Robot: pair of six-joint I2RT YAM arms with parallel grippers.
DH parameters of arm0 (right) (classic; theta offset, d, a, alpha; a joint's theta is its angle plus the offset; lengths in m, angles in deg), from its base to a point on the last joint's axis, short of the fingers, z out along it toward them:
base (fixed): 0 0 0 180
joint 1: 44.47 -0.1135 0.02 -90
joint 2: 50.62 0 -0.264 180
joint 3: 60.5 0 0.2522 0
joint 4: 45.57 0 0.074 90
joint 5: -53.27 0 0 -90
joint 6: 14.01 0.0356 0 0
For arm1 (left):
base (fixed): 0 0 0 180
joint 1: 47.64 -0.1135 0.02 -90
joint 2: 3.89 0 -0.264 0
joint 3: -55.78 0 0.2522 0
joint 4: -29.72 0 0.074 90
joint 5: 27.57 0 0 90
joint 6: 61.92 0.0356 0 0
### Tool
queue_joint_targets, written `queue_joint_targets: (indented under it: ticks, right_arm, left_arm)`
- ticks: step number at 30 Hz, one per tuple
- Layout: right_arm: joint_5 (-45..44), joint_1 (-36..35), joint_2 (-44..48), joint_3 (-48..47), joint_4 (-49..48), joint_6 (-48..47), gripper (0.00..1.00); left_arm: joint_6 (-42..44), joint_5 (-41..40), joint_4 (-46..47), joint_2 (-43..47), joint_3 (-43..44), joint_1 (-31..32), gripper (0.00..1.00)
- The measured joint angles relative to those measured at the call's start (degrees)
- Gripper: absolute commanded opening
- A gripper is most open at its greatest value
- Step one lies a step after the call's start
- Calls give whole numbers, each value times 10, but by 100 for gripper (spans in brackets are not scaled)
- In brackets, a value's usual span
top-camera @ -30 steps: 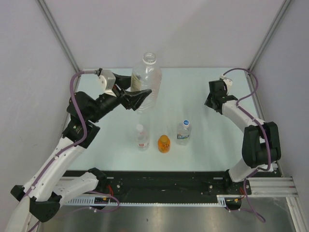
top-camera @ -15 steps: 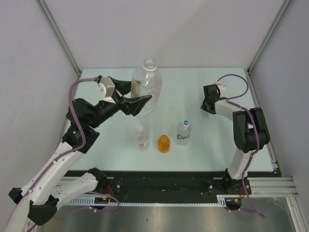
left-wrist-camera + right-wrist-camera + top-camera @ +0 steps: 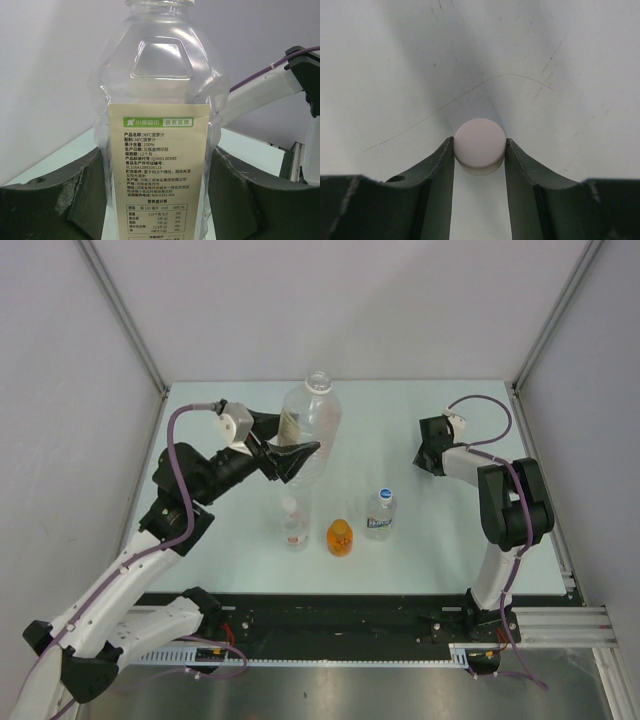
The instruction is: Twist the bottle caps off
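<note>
My left gripper (image 3: 288, 456) is shut on the large clear bottle (image 3: 312, 425), which it holds upright. The bottle's mouth (image 3: 318, 380) has no cap on it. In the left wrist view the cream-labelled bottle (image 3: 160, 90) fills the space between both dark fingers (image 3: 60, 200). My right gripper (image 3: 431, 457) hangs low over the table at the right, shut on a white cap (image 3: 480, 145) pinched between its fingertips. Three small bottles stand in a row: a red-labelled one (image 3: 293, 525) with a white cap, an orange one (image 3: 340, 537), and a blue-labelled one (image 3: 380, 512) with a blue cap.
The pale table (image 3: 400, 410) is walled by grey panels on the left, back and right. A black rail (image 3: 340, 625) runs along the near edge between the arm bases. My right arm's elbow (image 3: 510, 505) stands folded at the right side.
My left gripper carried the large bottle slightly right and nearer. My right gripper drew left and down toward the table with the cap, its arm folding in.
</note>
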Motion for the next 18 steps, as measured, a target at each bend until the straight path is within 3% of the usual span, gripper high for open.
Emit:
queue_joint_targets:
  ticks: [18]
  right_arm:
    - [40,3,0,0,6,11,47]
  left_arm:
    - [19,-30,-3,-17,-1,24,9]
